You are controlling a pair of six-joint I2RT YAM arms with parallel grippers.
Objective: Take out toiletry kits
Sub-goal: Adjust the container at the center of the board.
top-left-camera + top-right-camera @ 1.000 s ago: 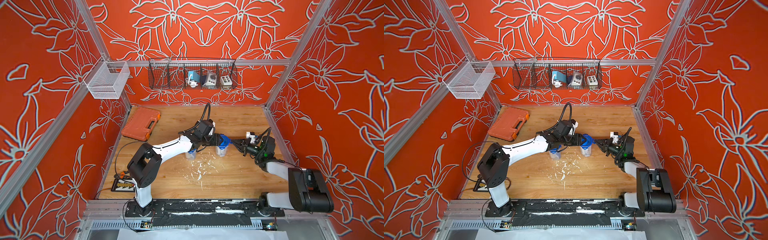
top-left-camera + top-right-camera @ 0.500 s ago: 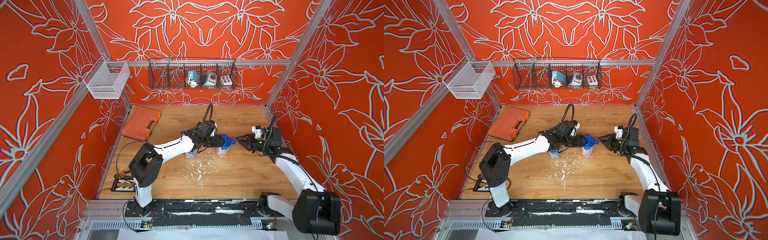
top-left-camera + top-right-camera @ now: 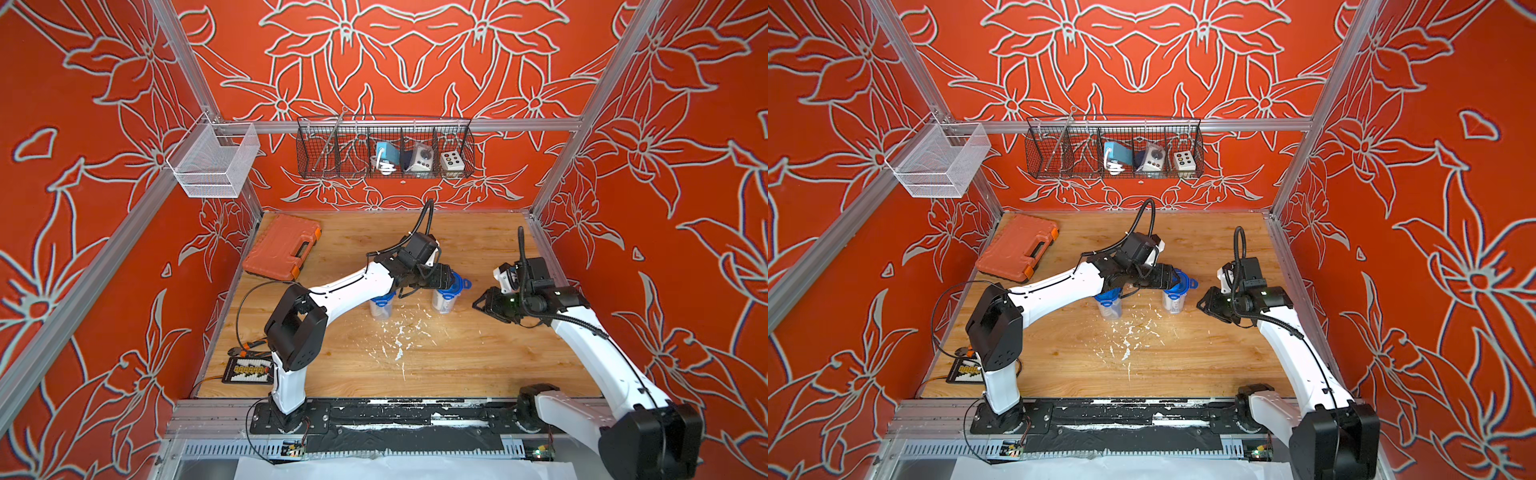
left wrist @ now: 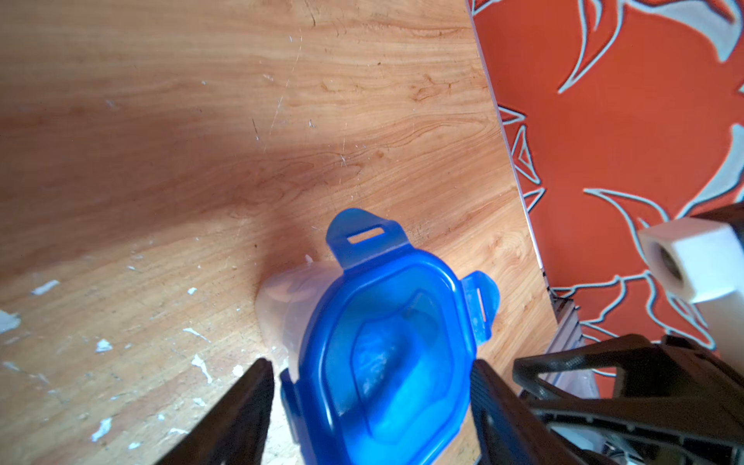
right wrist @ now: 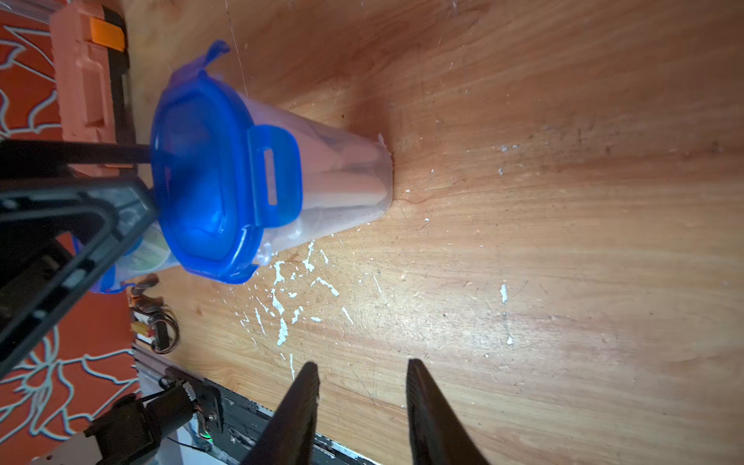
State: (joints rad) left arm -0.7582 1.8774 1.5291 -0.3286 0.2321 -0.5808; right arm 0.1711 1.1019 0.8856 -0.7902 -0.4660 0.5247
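Two clear jars with blue four-tab lids stand mid-table, one jar [image 3: 444, 302] to the right of the other jar [image 3: 380, 308]. The toiletry kits are inside them. White tubes [image 5: 346, 177] show through the nearer jar's wall, and a round green-topped tin [image 5: 151, 251] shows in the jar behind. My left gripper [image 4: 371, 364] is open and straddles the right jar's lid [image 4: 386, 342], one finger on each side. In both top views my right gripper [image 3: 478, 303] hangs open and empty, a short way right of that jar [image 3: 1174, 303].
An orange tool case [image 3: 282, 251] lies at the back left. A black wire basket [image 3: 384, 151] and a white mesh basket [image 3: 212, 160] hang on the walls. A small device with pliers [image 3: 249, 370] sits at the front left. White flecks [image 3: 399, 332] mark the wood.
My right gripper has drawn back from the right jar, risen and opened. My left gripper's jaws have spread wider around the lid.
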